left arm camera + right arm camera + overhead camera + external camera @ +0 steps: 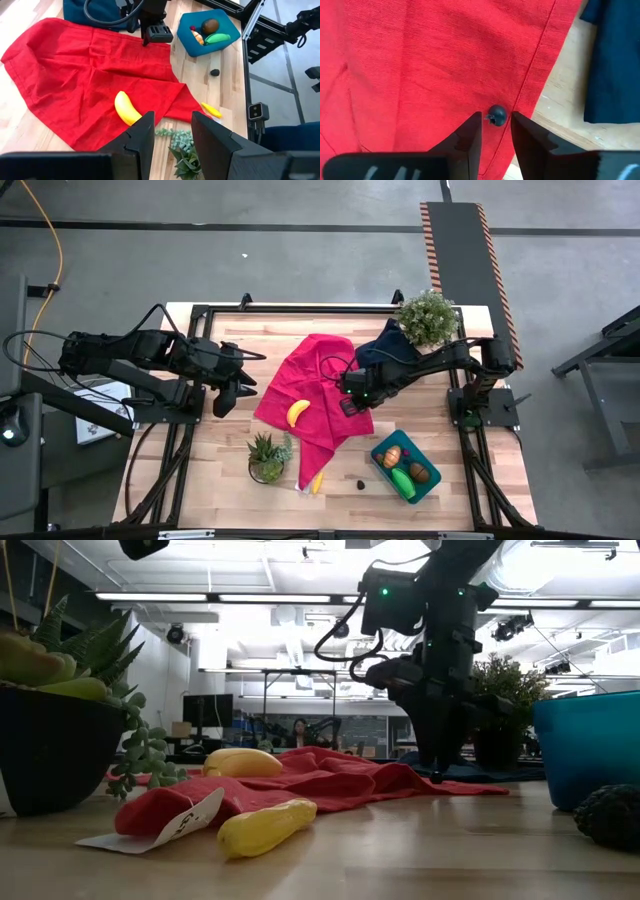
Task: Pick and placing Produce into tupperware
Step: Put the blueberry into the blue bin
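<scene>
Right pincer (pixel 495 131) around dark berry (pixel 497 114), red cloth (pixel 430 55)

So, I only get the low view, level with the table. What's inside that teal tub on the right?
Observer: From above, the tub holds four toy foods: an orange piece, a green piece, a brown piece and a small purple-red piece.
Operator: And that dark arm in the middle, what is it after?
Observer: The right gripper is open over the red cloth, with a small dark ball at its fingertips.
Operator: The other arm?
Observer: The left gripper is open and empty, above the table's left side.
</scene>
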Robot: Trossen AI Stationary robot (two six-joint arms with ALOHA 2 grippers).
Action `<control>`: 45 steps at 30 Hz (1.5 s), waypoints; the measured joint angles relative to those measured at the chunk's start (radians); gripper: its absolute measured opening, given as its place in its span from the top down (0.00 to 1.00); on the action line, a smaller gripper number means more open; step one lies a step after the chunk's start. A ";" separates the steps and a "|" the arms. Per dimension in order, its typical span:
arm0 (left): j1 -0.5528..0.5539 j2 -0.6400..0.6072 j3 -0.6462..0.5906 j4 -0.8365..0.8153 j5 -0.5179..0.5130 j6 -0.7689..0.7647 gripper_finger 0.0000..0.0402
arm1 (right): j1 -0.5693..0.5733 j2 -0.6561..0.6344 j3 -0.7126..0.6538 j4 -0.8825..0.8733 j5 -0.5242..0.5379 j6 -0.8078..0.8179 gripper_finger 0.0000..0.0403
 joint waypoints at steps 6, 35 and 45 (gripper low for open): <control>0.000 0.000 0.000 0.000 0.000 0.000 0.71 | 0.000 0.000 0.000 0.000 0.000 0.001 0.77; 0.000 0.000 0.000 -0.025 0.005 0.015 0.71 | -0.001 0.044 -0.001 -0.006 -0.007 0.020 0.80; 0.000 0.000 0.000 -0.024 0.005 0.015 0.71 | -0.001 0.044 -0.001 -0.008 -0.004 0.019 0.88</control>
